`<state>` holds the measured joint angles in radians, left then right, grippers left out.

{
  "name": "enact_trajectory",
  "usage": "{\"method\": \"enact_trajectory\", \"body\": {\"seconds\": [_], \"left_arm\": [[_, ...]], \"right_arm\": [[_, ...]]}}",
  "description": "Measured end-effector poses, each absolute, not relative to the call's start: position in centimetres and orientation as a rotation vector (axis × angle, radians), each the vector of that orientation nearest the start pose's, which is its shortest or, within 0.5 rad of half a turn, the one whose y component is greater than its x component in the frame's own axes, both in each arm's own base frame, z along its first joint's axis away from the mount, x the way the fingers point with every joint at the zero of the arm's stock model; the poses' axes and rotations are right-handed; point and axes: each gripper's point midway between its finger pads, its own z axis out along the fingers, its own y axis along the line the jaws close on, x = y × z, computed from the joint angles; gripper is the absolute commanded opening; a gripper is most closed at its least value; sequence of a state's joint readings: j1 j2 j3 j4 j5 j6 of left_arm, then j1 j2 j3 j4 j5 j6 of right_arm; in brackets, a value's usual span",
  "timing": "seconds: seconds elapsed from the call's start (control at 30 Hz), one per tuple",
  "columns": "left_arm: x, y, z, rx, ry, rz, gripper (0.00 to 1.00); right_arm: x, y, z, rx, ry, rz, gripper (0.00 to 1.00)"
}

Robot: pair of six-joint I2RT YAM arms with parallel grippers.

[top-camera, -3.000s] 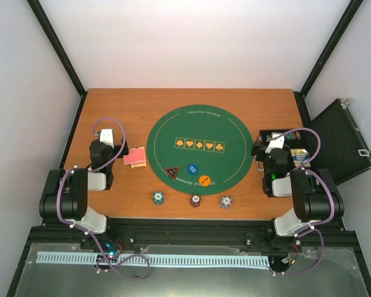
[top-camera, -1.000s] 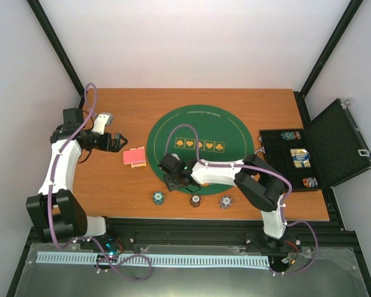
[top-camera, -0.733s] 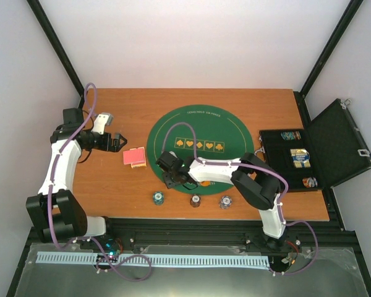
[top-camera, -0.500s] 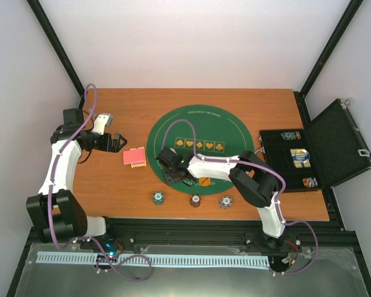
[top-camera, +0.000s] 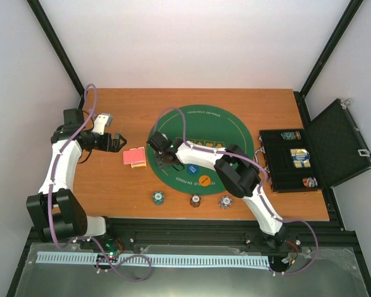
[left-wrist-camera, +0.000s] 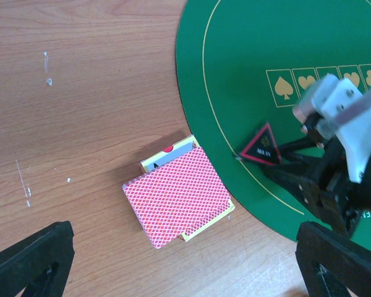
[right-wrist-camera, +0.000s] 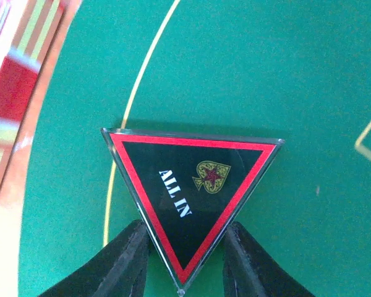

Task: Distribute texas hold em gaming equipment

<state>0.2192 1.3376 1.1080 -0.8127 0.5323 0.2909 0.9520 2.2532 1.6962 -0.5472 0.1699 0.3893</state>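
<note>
The black-red triangular "ALL IN" marker (right-wrist-camera: 195,198) lies flat on the green mat, with my right gripper (right-wrist-camera: 185,263) shut on its two lower edges. From the left wrist the marker (left-wrist-camera: 261,145) sits just inside the mat's left rim. In the top view the right gripper (top-camera: 164,158) is at the mat's left side. My left gripper (left-wrist-camera: 185,260) is open, hovering over the wood behind and left of the red-backed card deck (left-wrist-camera: 176,201). The blue button (top-camera: 193,172) and orange button (top-camera: 204,181) rest at the mat's near edge. Three chip stacks (top-camera: 196,200) stand in front of it.
The round green mat (top-camera: 226,124) covers the table's middle. The open black case (top-camera: 278,176) with more chips and cards sits at the right edge. The right arm stretches across the mat's near half. The deck (top-camera: 135,156) lies between the left gripper (top-camera: 119,141) and the mat.
The right gripper has narrowed onto the triangular marker and moved it from the mat's near-left edge up and to the left. The left arm has risen and shifted a little.
</note>
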Motion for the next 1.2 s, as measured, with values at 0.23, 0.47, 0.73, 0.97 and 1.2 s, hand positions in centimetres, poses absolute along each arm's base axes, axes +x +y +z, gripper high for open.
{"method": "enact_trajectory", "body": {"seconds": [0.23,0.47,0.73,0.97,1.2], "left_arm": [[33.4,-1.5,18.1,0.270,2.455,-0.481,1.00],[33.3,-1.5,18.0,0.269,2.460,-0.484,1.00],[33.0,-1.6,17.9,0.280,2.470,-0.493,1.00],[32.8,-1.9,17.9,0.303,2.477,-0.514,1.00],[33.0,-2.1,18.3,0.310,2.472,-0.531,1.00]], "right_arm": [[37.2,43.3,2.4,-0.627,2.557,0.213,0.36],[38.6,43.1,2.5,-0.589,2.564,0.207,0.57],[35.4,37.6,3.9,-0.567,2.605,0.109,0.74],[31.1,31.8,7.2,-0.475,2.592,0.121,0.80],[28.0,29.1,3.9,-0.463,2.666,0.092,0.68]]}}
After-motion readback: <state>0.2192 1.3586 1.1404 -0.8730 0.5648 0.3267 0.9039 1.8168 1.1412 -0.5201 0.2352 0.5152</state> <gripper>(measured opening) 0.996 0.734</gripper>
